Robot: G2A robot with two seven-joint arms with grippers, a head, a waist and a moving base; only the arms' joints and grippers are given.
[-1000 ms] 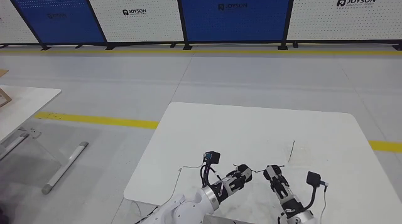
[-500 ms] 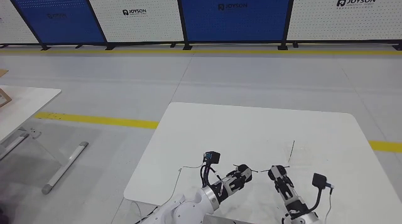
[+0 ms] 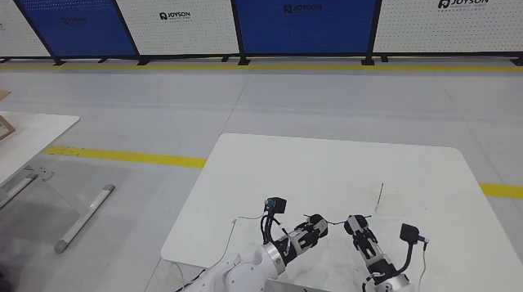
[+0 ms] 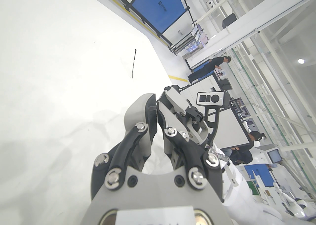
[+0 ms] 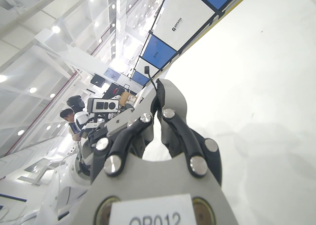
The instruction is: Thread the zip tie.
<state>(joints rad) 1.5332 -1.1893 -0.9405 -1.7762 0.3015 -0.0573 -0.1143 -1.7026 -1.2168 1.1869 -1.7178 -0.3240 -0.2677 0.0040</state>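
Observation:
My right gripper (image 5: 157, 87) is shut on a thin black zip tie (image 5: 147, 69), whose square head sticks out past the fingertips. My left gripper (image 4: 156, 102) is shut, with thin black zip tie between its pads. In the top view both grippers sit low over the near edge of the white table (image 3: 327, 161), the left gripper (image 3: 322, 225) and the right gripper (image 3: 353, 222) tip to tip and a short gap apart. A second black zip tie (image 3: 381, 196) lies loose and straight on the table beyond the right gripper, and it is the loose zip tie (image 4: 133, 63) in the left wrist view.
The table's far half is bare white surface. Beyond its far edge are grey floor with a yellow line and a row of blue and white panels (image 3: 306, 10). Another white table (image 3: 33, 132) stands off to the left.
The right arm drifted slightly to the right, then came back to about where it was a second ago. The left arm and the loose zip tie have not moved.

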